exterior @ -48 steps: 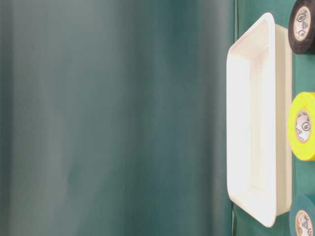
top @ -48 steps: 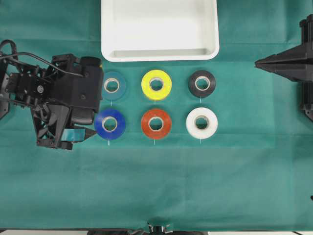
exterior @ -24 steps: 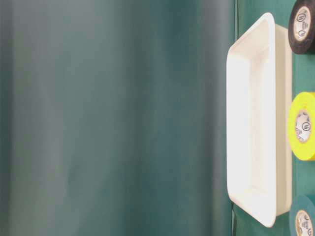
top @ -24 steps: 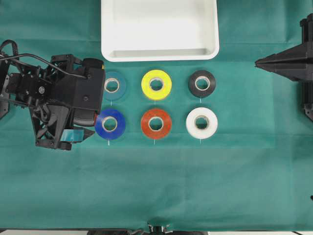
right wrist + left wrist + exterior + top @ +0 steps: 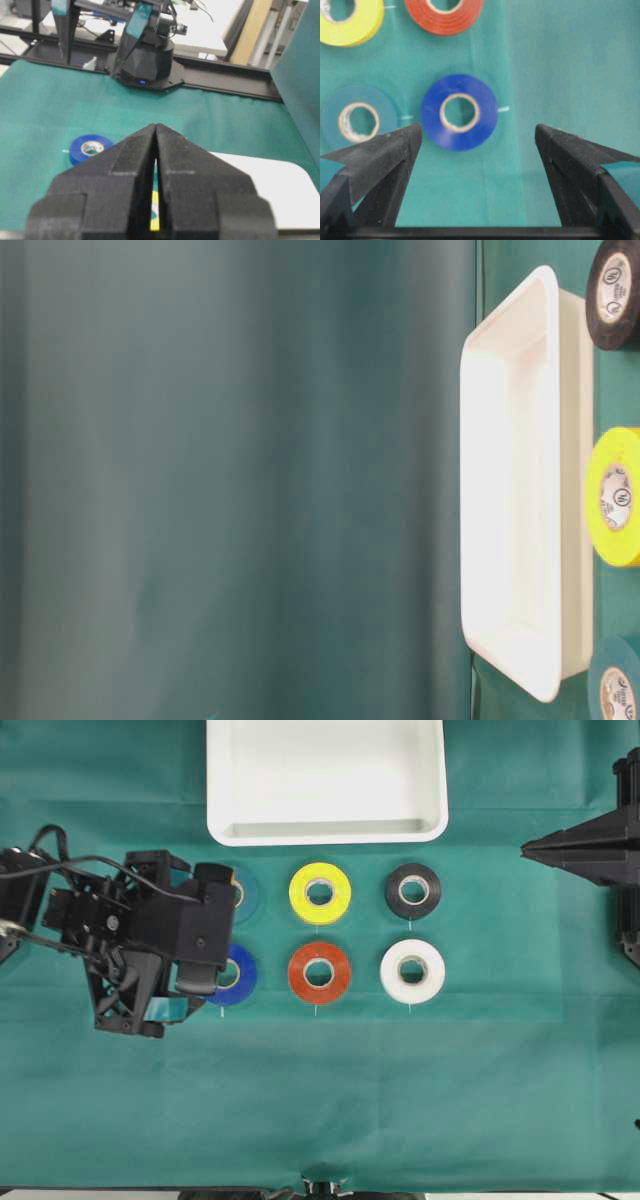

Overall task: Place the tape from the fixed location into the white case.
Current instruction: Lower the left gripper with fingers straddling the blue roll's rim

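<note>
Left gripper (image 5: pixel 477 137) is held fully open and empty above the royal-blue tape roll (image 5: pixel 459 112), which lies flat on the green cloth beside the teal roll (image 5: pixel 360 119). Jaws should be centred astride the roll before descent, clear of the teal neighbour.

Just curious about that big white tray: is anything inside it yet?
Nothing shows inside the white case; overhead, its floor is bare. The table-level view agrees, though its near rim hides a thin strip of the floor.
</note>
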`<state>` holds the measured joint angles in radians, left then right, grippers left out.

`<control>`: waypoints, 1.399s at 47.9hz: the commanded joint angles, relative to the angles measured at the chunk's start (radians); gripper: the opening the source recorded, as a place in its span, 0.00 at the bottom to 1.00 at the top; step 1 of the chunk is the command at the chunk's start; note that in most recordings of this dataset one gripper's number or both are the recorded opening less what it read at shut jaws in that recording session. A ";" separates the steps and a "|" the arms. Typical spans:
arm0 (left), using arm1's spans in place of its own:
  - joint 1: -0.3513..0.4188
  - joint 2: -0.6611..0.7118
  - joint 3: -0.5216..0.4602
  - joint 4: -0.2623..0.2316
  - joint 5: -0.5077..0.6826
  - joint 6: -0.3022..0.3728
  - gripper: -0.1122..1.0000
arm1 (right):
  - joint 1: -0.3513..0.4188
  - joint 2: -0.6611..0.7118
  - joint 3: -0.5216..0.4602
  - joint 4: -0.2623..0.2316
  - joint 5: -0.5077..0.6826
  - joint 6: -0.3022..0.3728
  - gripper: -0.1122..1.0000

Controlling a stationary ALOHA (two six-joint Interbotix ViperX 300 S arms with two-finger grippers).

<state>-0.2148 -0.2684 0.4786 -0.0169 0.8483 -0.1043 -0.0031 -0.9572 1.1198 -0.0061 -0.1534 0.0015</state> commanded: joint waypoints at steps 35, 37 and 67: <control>-0.040 0.176 0.156 0.000 -0.279 -0.020 0.99 | -0.002 0.017 -0.029 0.000 -0.006 0.000 0.10; -0.040 0.190 0.156 0.000 -0.284 -0.020 0.99 | 0.000 0.017 -0.029 -0.002 -0.006 0.000 0.10; -0.041 0.282 0.176 0.002 -0.357 -0.017 0.99 | -0.002 0.018 -0.029 -0.002 -0.005 -0.008 0.10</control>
<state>-0.2546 0.0215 0.6611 -0.0169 0.5047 -0.1227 -0.0031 -0.9449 1.1198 -0.0061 -0.1534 -0.0046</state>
